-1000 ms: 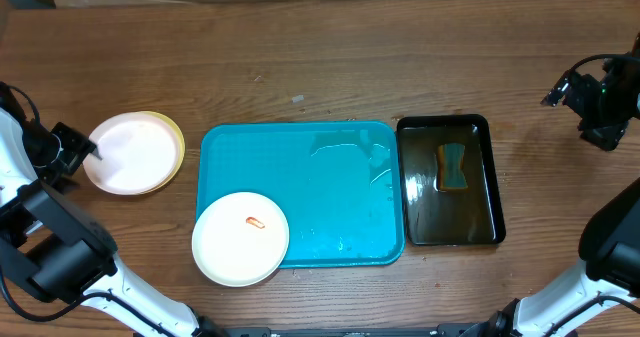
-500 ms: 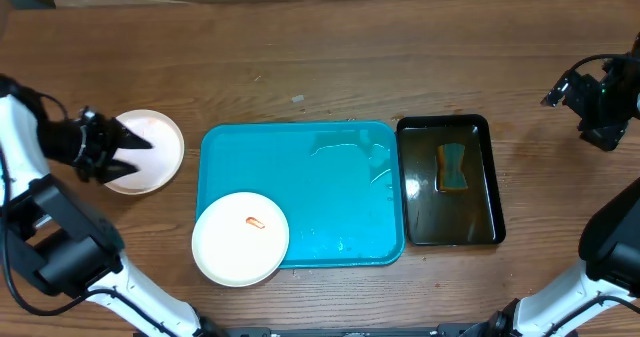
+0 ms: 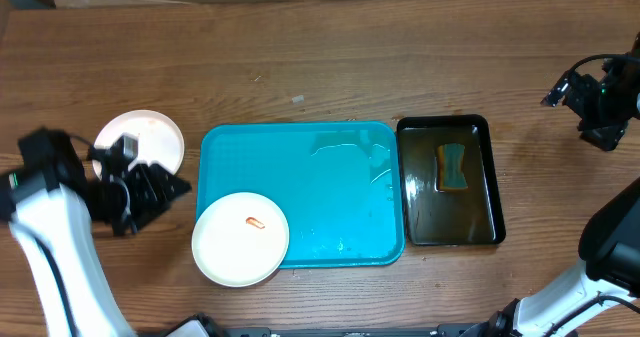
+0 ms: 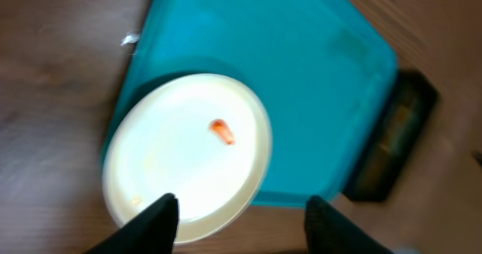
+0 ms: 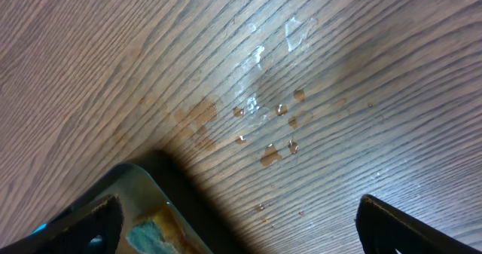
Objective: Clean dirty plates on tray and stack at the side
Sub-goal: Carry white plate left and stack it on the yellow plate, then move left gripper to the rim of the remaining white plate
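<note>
The left gripper (image 3: 175, 189) hangs over the table (image 3: 300, 67) just off the left edge of the tray (image 3: 330, 212), jaws spread and empty. In the left wrist view its two dark fingers (image 4: 160, 218) stand apart at the bottom of the picture, nothing between them, looking down on the smeared plate (image 4: 188, 152). That white plate sits on the turquoise tray's front-left corner and overhangs the rim there. Its orange-red smear (image 4: 221, 131) is a clear streak near the middle in this view and only a small mark from overhead.

The overhead view alone shows a second white plate (image 3: 145, 137) on the table left of the tray, well apart from the first.

The right gripper (image 5: 239, 209) is wide open and holds nothing. From overhead it sits far right, beyond the black tray (image 3: 482, 212). Its wrist camera picks up water drops (image 5: 263, 122) on the wood, which cannot be made out from overhead, and a corner of the black tray with an edge of the sponge (image 5: 154, 235). Overhead, the sponge lies inside that tray, toward its far end.

The left arm covers the second plate's near-left edge, and whether another plate lies under it I cannot tell. The left wrist picture is blurred, so the black tray there is only a dark shape.
</note>
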Tool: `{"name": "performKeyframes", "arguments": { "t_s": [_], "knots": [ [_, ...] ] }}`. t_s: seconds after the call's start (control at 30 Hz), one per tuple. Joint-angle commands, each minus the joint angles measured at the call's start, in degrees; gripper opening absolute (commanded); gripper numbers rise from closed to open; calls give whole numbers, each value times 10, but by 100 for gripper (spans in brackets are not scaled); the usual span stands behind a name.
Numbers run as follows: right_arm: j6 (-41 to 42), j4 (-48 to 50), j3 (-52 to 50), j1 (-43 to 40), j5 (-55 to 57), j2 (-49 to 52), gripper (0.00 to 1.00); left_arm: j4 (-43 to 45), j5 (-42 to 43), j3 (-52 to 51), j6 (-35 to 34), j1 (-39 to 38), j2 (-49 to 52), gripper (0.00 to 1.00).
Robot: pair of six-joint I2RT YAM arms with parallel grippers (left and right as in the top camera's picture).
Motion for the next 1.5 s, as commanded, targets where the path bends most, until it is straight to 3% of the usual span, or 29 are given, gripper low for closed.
{"name": "performKeyframes", "arguments": {
  "t_s": [0.0,0.17,0.33,0.63,0.97,1.47],
  "knots": [
    [0,1,10,-1,0,-12,100,15,-148,-56,-135,-26,-113,57],
    [0,1,10,-1,0,-12,100,34,-184,-111,-196,-68,-215,47],
    [0,1,10,-1,0,-12,100,66,-211,-166,-244,-75,-211,41],
    [0,1,10,-1,0,-12,100,131,-234,-203,-271,-75,-51,33],
    [0,1,10,-1,0,-12,100,135,-228,-203,-260,-75,102,18],
    [0,1,10,-1,0,-12,100,178,-229,-237,-250,-116,113,24]
  ]
}}
